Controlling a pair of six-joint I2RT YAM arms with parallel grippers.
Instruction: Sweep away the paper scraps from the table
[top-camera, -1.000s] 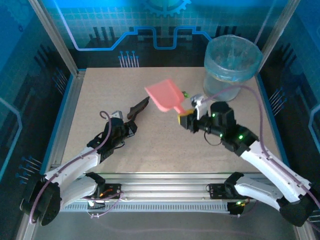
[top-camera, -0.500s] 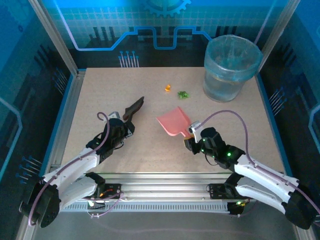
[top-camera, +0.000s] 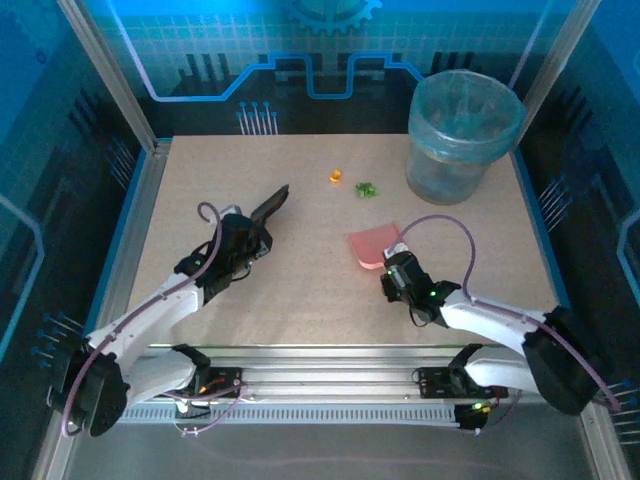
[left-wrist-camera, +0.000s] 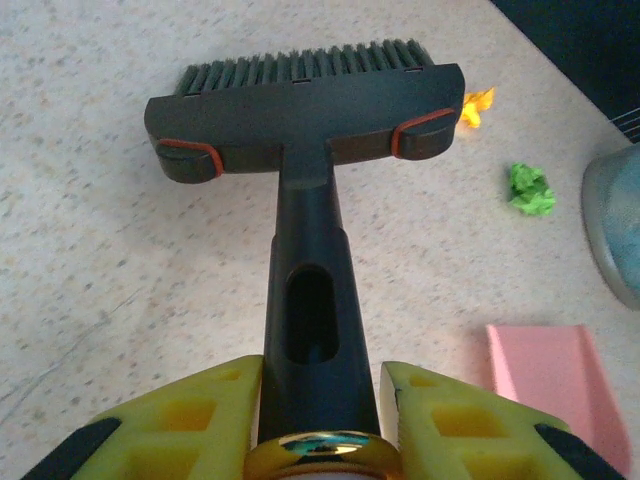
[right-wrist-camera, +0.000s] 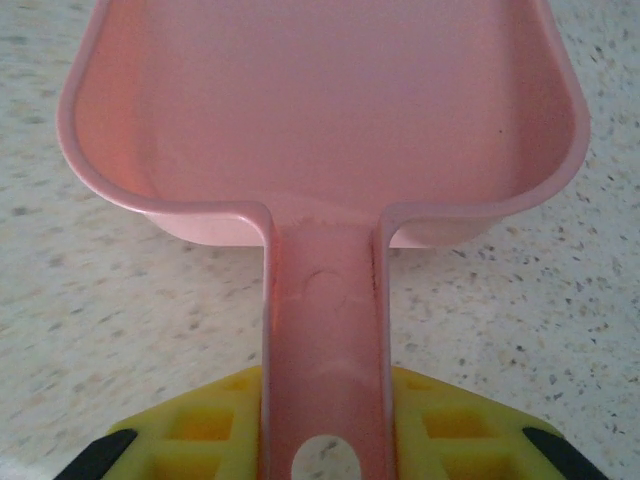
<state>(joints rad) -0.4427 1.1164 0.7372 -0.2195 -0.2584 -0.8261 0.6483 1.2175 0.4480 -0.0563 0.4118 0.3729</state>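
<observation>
Two paper scraps lie apart on the far part of the table (top-camera: 190, 180): an orange one (top-camera: 335, 176) and a green one (top-camera: 367, 188). My left gripper (top-camera: 243, 243) is shut on the handle of a dark brush (top-camera: 272, 205). Its bristles point toward the scraps but stay short of them. In the left wrist view the brush head (left-wrist-camera: 305, 105) sits left of the orange scrap (left-wrist-camera: 478, 105) and the green scrap (left-wrist-camera: 530, 188). My right gripper (top-camera: 396, 270) is shut on the handle of the pink dustpan (top-camera: 373, 246), which rests low on the table. The pan (right-wrist-camera: 320, 110) looks empty above the right gripper (right-wrist-camera: 325, 425).
A translucent blue bin (top-camera: 463, 135) lined with a bag stands at the far right corner, right of the green scrap. A metal frame (top-camera: 140, 200) edges the table at the front and left. In the left wrist view the dustpan (left-wrist-camera: 550, 375) lies below the scraps.
The right arm drew the dustpan back from beside the bin and lowered it to the table nearer the front edge. The orange scrap came into sight. The brush shifted slightly forward.
</observation>
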